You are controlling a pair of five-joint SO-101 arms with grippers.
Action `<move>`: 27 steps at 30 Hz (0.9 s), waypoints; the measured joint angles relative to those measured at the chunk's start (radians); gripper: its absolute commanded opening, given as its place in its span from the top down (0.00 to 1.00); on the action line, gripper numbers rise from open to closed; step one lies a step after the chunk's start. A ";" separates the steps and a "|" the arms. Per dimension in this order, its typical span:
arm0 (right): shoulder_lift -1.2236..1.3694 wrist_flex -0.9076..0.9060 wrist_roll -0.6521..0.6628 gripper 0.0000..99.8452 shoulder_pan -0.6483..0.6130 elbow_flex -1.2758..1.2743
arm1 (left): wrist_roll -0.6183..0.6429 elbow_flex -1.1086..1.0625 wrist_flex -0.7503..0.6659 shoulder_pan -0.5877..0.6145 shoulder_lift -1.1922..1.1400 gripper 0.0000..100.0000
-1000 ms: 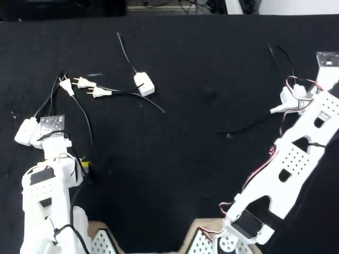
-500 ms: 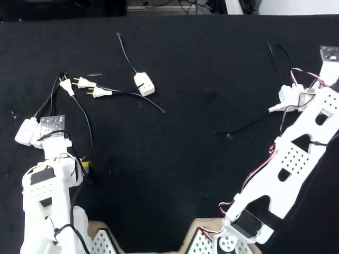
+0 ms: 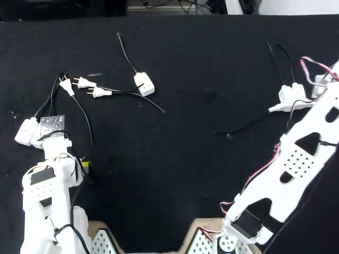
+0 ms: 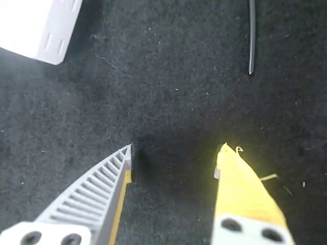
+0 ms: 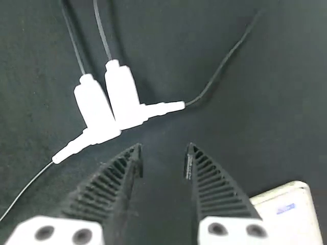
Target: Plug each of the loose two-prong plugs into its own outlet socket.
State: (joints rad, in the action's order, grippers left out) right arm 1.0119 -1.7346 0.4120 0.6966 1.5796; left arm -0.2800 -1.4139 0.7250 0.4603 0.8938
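Lying just ahead of the right pincer [image 5: 163,149], whose two ribbed fingers are spread with a bare gap between them, are two white connectors [image 5: 110,102], touching side by side, each with thin black cable leaving it. From above they sit at the right edge of the cloth [image 3: 288,98], just left of the right arm [image 3: 302,159]. The left pincer [image 4: 176,152] is likewise spread over bare black cloth, with a white socket [image 4: 38,23] near it on the left [image 3: 24,131]. Three loose plugs [image 3: 85,82] lie farther away on the left, well apart from both pincers, and another socket [image 3: 144,83] lies just right of them.

A second ago the right arm was lower over the cloth; it has since risen, with little sideways shift. The left arm has not moved.
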 measured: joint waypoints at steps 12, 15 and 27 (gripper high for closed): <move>-0.328 0.000 -0.135 0.87 -0.097 -0.388 | 0.000 0.000 0.000 0.000 0.000 0.73; -0.433 0.000 -0.181 0.87 -0.143 -0.476 | 0.000 0.000 0.000 0.000 0.000 0.73; -0.819 0.089 -0.365 0.87 -0.543 -1.030 | 0.000 0.000 0.000 0.000 0.000 0.73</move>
State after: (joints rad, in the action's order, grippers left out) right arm 0.1926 -1.6456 0.0468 0.1534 0.5501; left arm -0.2800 -1.4139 0.7250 0.4603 0.8938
